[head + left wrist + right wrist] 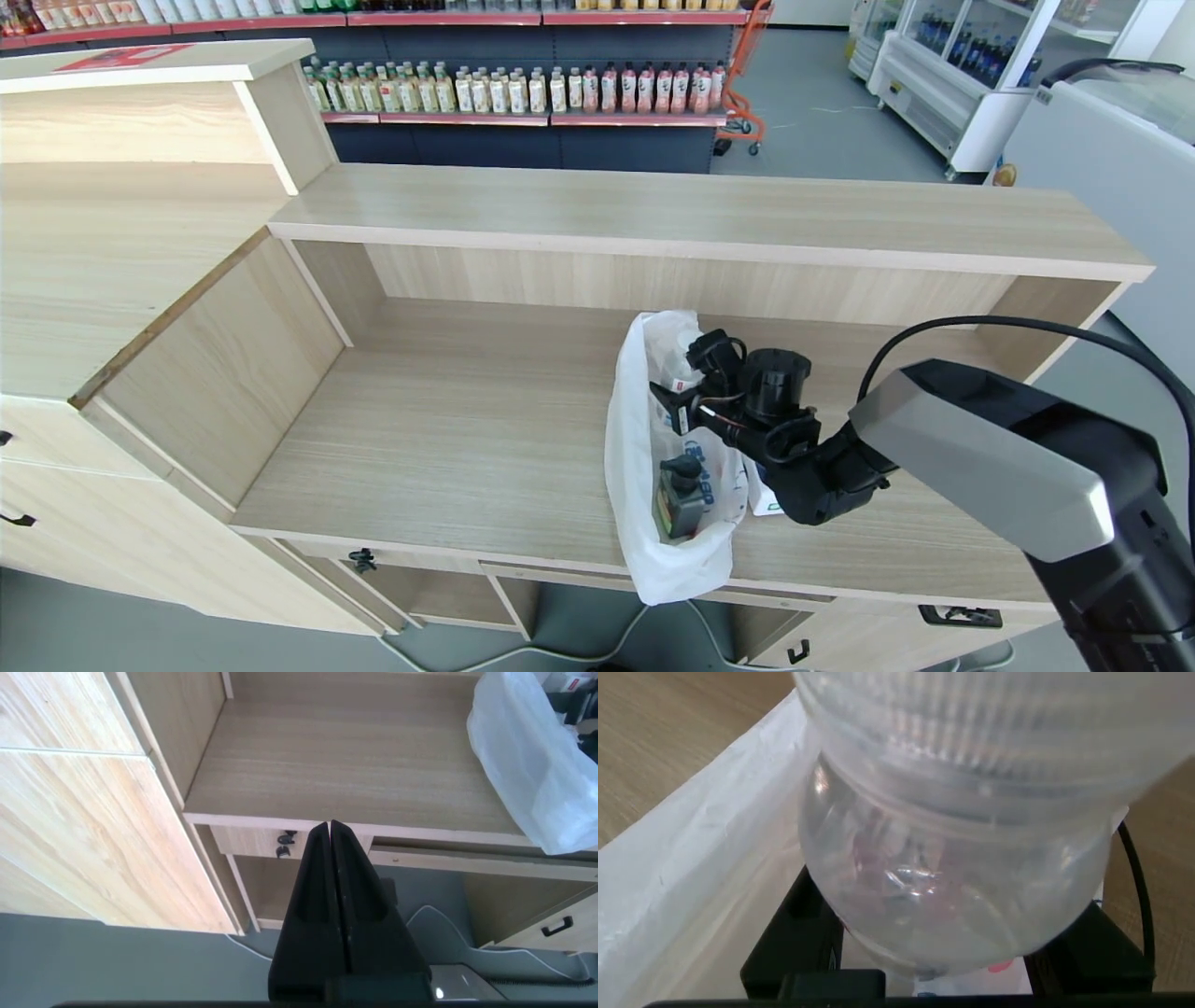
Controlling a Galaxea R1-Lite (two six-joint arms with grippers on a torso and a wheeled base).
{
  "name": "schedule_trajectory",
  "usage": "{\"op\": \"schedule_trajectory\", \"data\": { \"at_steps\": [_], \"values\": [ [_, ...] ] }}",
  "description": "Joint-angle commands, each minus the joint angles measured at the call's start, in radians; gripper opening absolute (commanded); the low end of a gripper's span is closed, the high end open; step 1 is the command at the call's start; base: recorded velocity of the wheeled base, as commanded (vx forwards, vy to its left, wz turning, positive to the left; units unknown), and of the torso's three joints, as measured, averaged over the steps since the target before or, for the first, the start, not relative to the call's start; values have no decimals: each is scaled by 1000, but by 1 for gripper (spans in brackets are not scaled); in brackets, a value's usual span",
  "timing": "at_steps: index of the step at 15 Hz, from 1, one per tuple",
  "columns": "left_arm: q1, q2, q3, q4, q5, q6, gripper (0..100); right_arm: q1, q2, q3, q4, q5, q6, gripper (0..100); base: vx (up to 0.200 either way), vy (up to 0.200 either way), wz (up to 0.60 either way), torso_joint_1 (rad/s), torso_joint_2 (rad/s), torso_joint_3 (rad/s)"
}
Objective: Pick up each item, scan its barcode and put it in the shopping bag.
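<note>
A white shopping bag [635, 439] stands open on the wooden counter [448, 439], near its front edge. My right gripper [674, 399] is at the bag's mouth, shut on a clear plastic bottle [952, 849] whose ribbed body sits between the black fingers [799, 938]. The bag's white plastic [701, 849] lies just beside the bottle. A dark bottle with a black cap [680, 499] stands inside the bag. My left gripper [330, 833] is shut with nothing in it, high in front of the counter's front edge, with the bag [533, 756] off to one side.
A raised ledge [709, 219] runs behind the counter and a tall side wall [215, 373] closes its left. A small white item [766, 499] lies beside the bag under my right arm. A key [285, 842] sticks out of the drawer front. Store shelves stand beyond.
</note>
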Motion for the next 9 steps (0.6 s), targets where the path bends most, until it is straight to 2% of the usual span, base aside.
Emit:
{"op": "schedule_trajectory", "data": {
  "at_steps": [1,9],
  "values": [
    [0,1,0,0,0,0,0,1,19,-5,-1,1,0,0,0,0,0,0,0,0],
    [0,0,0,0,0,0,0,-13,36,-1,-3,-1,1,0,0,0,0,0,0,0]
  ]
}}
